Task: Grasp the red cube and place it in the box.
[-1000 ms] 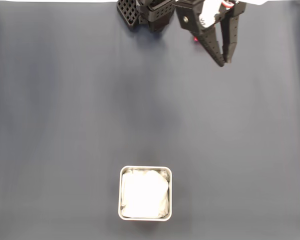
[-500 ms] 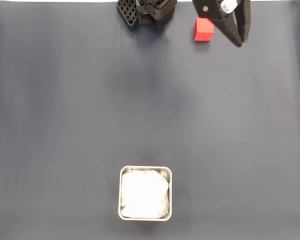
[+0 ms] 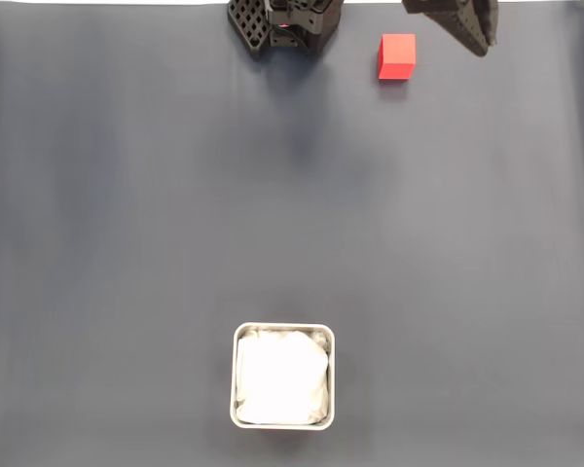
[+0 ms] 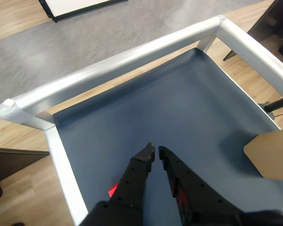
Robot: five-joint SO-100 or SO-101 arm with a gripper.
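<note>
One box (image 3: 283, 377) sits low and a little left of centre on the dark tabletop (image 3: 127, 243) in the fixed view, its silver rim around crumpled white padding, nothing red inside it. Further right and far up, near the top edge, we see the cube (image 3: 397, 55) resting flat on the tabletop, well apart from the box, with the arm's black base (image 3: 282, 21) to its left. Right again, the gripper (image 3: 483, 44) hangs at the top edge, near the cube but not touching it, with bare tabletop between them.

In the wrist view a red sliver of the cube (image 4: 113, 190) peeks out at the lower left of the gripper (image 4: 156, 151), whose two fingertips stand nearly together with only a thin gap, holding nothing.

We judge the cube light and stiff: plain matte faces, sharp edges, no give expected under the fingers, and little risk of damage. Matte sides should offer fair friction, so a moderate squeeze ought to do. We would take it across two opposite side faces, about mid-height, with the fingers square to those faces so it does not twist or pop out at a corner. Being small and light, it may skid if one finger touches first, so the gripper would need to spread wider than the cube and straddle it before closing. The padding should cushion the drop.
</note>
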